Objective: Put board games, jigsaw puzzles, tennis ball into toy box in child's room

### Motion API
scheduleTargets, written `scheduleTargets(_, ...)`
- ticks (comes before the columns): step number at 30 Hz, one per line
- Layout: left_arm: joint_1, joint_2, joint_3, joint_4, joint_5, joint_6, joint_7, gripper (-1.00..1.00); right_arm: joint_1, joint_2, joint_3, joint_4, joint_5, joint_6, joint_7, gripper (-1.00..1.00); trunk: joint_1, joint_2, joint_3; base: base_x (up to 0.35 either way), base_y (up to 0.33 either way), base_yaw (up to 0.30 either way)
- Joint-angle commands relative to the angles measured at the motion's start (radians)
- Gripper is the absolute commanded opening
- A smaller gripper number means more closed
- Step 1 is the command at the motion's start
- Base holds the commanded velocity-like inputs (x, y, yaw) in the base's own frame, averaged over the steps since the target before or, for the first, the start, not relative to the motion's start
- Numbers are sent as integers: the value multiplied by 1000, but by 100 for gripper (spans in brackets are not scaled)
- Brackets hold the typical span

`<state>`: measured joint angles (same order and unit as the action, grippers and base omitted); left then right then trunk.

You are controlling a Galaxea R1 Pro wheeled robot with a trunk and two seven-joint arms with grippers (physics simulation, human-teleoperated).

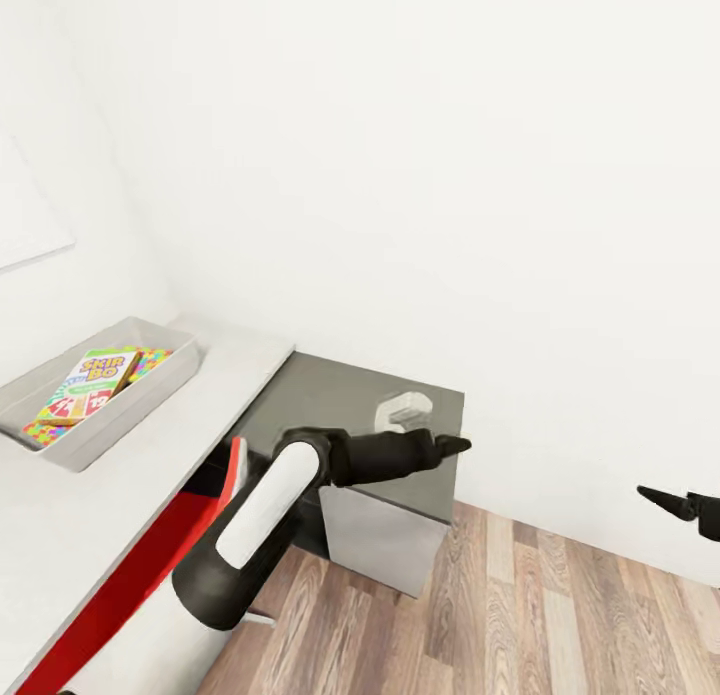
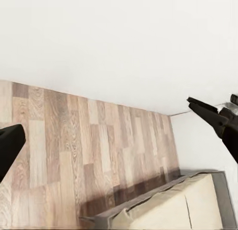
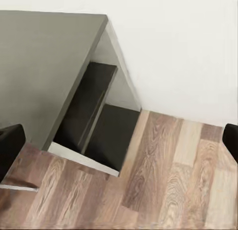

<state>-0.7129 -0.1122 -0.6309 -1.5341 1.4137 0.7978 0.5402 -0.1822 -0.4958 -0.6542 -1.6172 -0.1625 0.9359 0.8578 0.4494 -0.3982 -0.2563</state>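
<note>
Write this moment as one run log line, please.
left gripper: open, empty | right gripper: open, empty | toy box: on table, holds game

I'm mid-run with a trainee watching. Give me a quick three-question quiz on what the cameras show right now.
1. True or false: the toy box on the white table already holds a Skip-Bo box.
2. What does the left gripper hold? A) a tennis ball B) nothing C) a puzzle
3. What kind of floor lies below the right gripper?

Key: 1 true. 2 B; in the left wrist view its fingers are spread with only floor and wall between them. 3 wood planks.
</note>
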Motion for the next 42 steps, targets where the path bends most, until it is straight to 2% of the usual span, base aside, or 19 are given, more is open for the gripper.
scheduleTargets(1, 23, -7, -34, 7, -21, -28, 18, 100, 20, -1, -20, 0, 29, 13, 3, 100, 1, -2, 0, -2, -3, -94)
scheduleTargets(2, 39, -14, -74, 12, -42, -52, 23, 100, 39, -2, -32, 0, 49, 18, 3, 100, 1, -2, 1, -2, -2, -99)
scheduleTargets(3, 55, -21, -135, 19, -60, -90, 33, 100, 80, -5, -44, 1, 72, 18, 4, 100, 1, -2, 3, -1, -1, -102)
scheduleTargets(4, 63, -24, -171, 22, -65, -115, 44, 100, 112, -5, -48, 1, 83, 7, 5, 100, 1, -2, 5, -1, -1, -104)
scheduleTargets(7, 76, -29, -225, 24, -67, -144, 71, 100, 157, -1, -52, 2, 94, -32, 5, 100, 1, -2, 10, 0, 0, -105)
scheduleTargets(8, 88, -31, -258, 25, -67, -157, 98, 100, 179, 3, -53, 2, 99, -59, 5, 100, 1, -2, 11, 0, 0, -105)
scheduleTargets(12, 133, -32, -309, 26, -74, -188, 168, 100, 204, 10, -53, 5, 106, -89, 5, 100, 1, -2, 18, 0, 0, -105)
scheduleTargets(13, 160, -31, -323, 26, -77, -205, 205, 100, 211, 14, -51, 8, 116, -96, 5, 100, 1, -2, 19, 0, 0, -105)
scheduleTargets(17, 197, -26, -338, 35, -79, -233, 259, 100, 217, 24, -45, 37, 153, -101, 3, 100, 1, -2, 26, 0, 0, -105)
scheduleTargets(19, 210, -24, -342, 61, -80, -243, 274, 100, 219, 35, -29, 66, 181, -102, 1, 100, 1, -2, 29, 0, 0, -105)
scheduleTargets(20, 221, -22, -345, 108, -81, -254, 281, 100, 220, 53, 1, 98, 219, -104, -2, 100, 1, -2, 31, 0, 0, -105)
scheduleTargets(23, 231, -21, -347, 207, -81, -276, 284, 100, 219, 83, 56, 139, 285, -108, -10, 100, 1, -2, 36, 0, 0, -105)
scheduleTargets(24, 234, -21, -348, 282, -80, -301, 283, 100, 216, 103, 82, 164, 327, -112, -19, 100, 1, -2, 37, 0, 0, -105)
scheduleTargets(25, 239, -20, -348, 407, -77, -369, 263, 100, 212, 140, 112, 205, 383, -123, -40, 100, 1, -2, 39, 0, 0, -104)
scheduleTargets(28, 241, -19, -349, 469, -78, -417, 234, 100, 209, 160, 129, 229, 408, -148, -49, 100, 1, -2, 44, 0, 0, -104)
scheduleTargets(35, 242, -19, -349, 514, -81, -449, 203, 100, 179, 172, 146, 262, 420, -175, -56, 100, 1, -2, 55, -36, -18, -104)
scheduleTargets(38, 242, -20, -349, 521, -80, -451, 200, 100, 141, 173, 147, 328, 422, -175, -57, 100, 1, -2, 60, -222, -131, -105)
scheduleTargets(39, 242, -20, -348, 533, -79, -452, 199, 100, 93, 174, 151, 433, 426, -176, -65, 100, 1, -2, 62, -274, -148, -105)
scheduleTargets(42, 242, -20, -348, 537, -79, -452, 199, 100, 63, 174, 153, 492, 426, -180, -76, 100, 1, -2, 67, -283, -151, -105)
